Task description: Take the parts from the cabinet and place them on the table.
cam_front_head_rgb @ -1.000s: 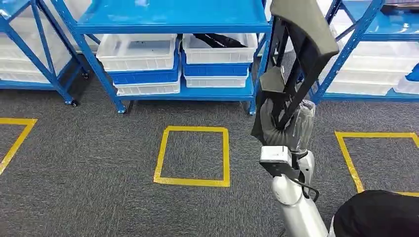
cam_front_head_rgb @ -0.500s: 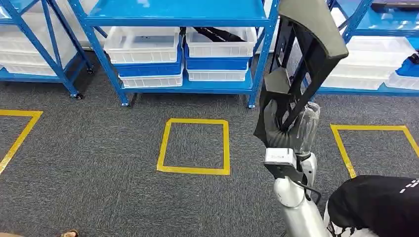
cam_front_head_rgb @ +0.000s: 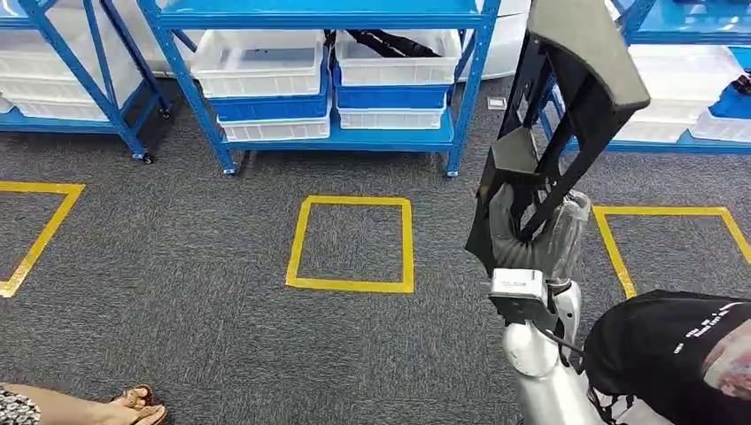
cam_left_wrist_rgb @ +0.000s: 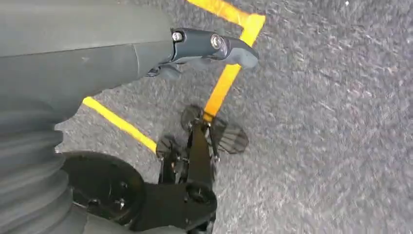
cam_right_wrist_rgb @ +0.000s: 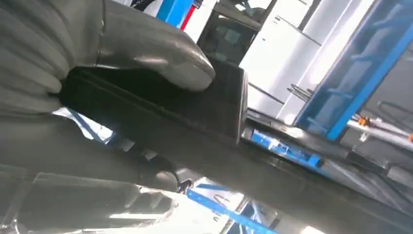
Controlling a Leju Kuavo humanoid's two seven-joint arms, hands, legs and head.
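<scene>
I'm mid-carry: my right hand [cam_front_head_rgb: 521,237] grips the black part [cam_front_head_rgb: 567,97]; left hand [cam_left_wrist_rgb: 97,53] unclear; next, find the desk

My silver right arm is raised in front of me, and my right hand [cam_front_head_rgb: 522,232] grips a long black-and-grey part [cam_front_head_rgb: 567,97] held upright. My left hand [cam_left_wrist_rgb: 195,46] hangs low, fingers holding nothing.

No text, label or number is legible anywhere in these views.
</scene>
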